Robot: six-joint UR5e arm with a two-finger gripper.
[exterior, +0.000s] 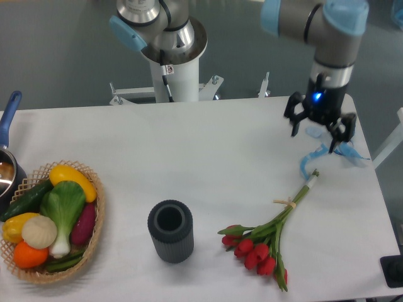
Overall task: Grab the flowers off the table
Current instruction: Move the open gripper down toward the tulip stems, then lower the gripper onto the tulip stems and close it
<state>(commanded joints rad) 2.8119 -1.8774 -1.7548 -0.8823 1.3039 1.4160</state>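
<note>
The gripper [313,134] hangs over the far right part of the table [208,157]. Its two fingers [295,123] are spread wide apart and point down. Nothing is between them. A small blue light glows on the gripper's body.

Right by the gripper lies a curly blue ribbon [321,153]. The gripper is in front of part of it, so it is hard to tell if the fingers touch the ribbon or just hang above it.

The flowers [264,242] lie flat on the table, nearer to the front and a bit to the left of the gripper. The red tulip heads point to the front. The long green stems run up and to the right, toward the ribbon. A tan band is tied around the stems near the middle. The stem ends come close to the ribbon. The gripper is not touching the flowers.

A dark round cup [170,230] stands upright to the left of the flowers. At the left edge sits a woven basket [93,234] full of toy vegetables. Behind it is a pot with a blue handle [7,117].
</note>
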